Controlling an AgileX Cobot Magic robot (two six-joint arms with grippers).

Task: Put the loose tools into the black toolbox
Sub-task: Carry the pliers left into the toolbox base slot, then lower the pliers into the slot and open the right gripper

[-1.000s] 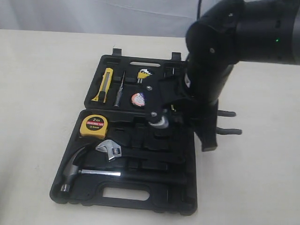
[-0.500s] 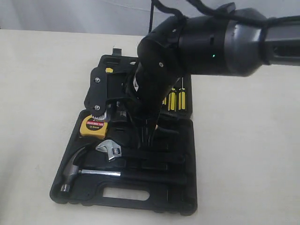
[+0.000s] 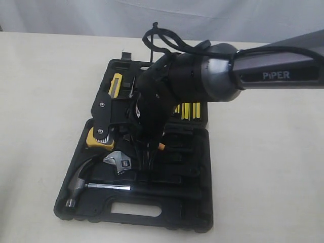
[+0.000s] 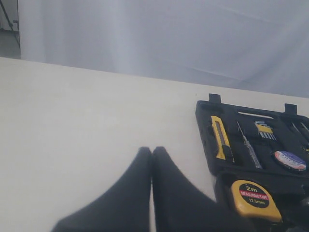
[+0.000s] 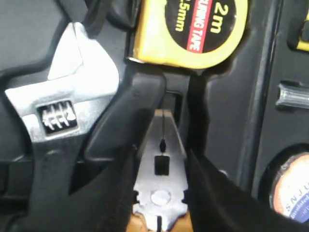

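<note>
Between the jaws of my right gripper (image 5: 166,108) — closed partway on their steel head — sit the pliers (image 5: 160,179), nose just short of the tape measure (image 5: 190,34) ahead, wrench (image 5: 67,101) alongside; placement in the black toolbox (image 3: 172,220) is in hand, and I judge lowering squarely, then release, comes next.

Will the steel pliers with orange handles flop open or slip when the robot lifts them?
Probably stiff: the steel pliers with orange handles look like solid metal, so likely heavy for their size. The two halves pivot on a rivet, so the handles might swing apart. The black fingers pinch the smooth steel head, which may be slippery.
</note>
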